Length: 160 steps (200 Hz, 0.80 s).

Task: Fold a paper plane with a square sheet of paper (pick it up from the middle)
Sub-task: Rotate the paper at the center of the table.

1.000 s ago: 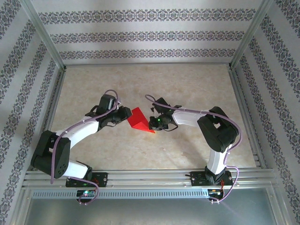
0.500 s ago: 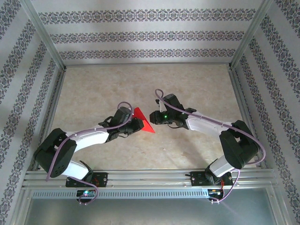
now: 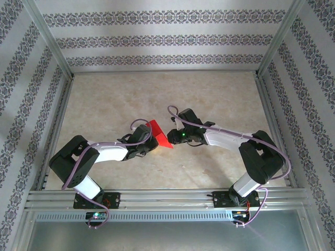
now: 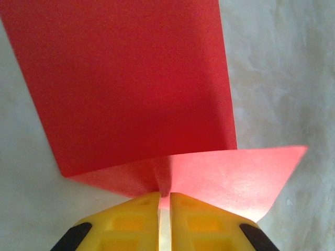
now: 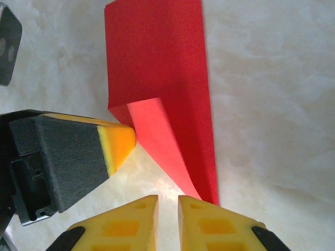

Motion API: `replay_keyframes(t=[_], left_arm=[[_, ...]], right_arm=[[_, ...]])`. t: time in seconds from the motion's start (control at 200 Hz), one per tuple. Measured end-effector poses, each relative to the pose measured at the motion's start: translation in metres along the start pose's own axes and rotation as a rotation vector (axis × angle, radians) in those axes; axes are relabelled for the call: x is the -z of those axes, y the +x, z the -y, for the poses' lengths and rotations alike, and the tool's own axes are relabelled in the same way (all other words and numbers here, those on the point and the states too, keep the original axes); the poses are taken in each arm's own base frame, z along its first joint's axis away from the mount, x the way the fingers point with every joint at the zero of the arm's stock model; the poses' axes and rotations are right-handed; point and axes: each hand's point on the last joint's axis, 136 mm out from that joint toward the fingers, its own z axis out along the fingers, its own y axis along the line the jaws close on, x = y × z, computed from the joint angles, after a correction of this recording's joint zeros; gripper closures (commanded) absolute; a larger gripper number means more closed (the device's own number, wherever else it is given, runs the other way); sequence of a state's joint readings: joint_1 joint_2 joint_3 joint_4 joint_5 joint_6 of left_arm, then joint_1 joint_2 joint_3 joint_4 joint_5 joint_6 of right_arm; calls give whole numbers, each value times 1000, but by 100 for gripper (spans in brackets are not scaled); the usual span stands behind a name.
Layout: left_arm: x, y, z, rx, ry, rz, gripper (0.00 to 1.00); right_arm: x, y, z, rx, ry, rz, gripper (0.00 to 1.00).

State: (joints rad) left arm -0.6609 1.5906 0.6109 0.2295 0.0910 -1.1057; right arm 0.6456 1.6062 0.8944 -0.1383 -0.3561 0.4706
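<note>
- Left gripper [image 4: 165,194]: jaws pressed almost together, clenched on the raised fold of the paper [image 4: 131,78] at its near edge.
- Ahead of that pinch, one layer lies flat on the table [image 4: 282,78]. A paler flap lifts off to the right of the pinch.
- Right gripper [image 5: 167,201]: jaws nearly closed with a slim gap and nothing between them. It is raised over the table and holds nothing.
- Right wrist view: the paper's long axis runs straight away from the right gripper. Its near pointed corner lies just beside the finger on the view's right, outside the gap. The left fingertip [image 5: 118,144] touches the lifted flap from the other side.
- Top view: the paper sits mid-table between the two grippers, the left touching it and the right just beside its tip.
- Judgement: a fold is in progress and the plane is not yet formed. The left arm has the sheet; the right is free.
- The next move turns on the small sideways offset between the right jaws and the near corner. A slip there could drag the flat layer and skew the crease.
</note>
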Motion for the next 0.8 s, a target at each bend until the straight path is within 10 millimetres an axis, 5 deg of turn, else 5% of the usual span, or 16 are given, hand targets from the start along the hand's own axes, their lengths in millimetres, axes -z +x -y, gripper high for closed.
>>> replay_keyframes(t=[0.465,0.799], left_arm=[[-15,-18,1,35,9,15,88],[-19,-23,7,-16,37,-20,88]], right_arm=[[-23,-13,-5,-8,-25,-37,85],[-49,-17,10,-39,10,-87,87]])
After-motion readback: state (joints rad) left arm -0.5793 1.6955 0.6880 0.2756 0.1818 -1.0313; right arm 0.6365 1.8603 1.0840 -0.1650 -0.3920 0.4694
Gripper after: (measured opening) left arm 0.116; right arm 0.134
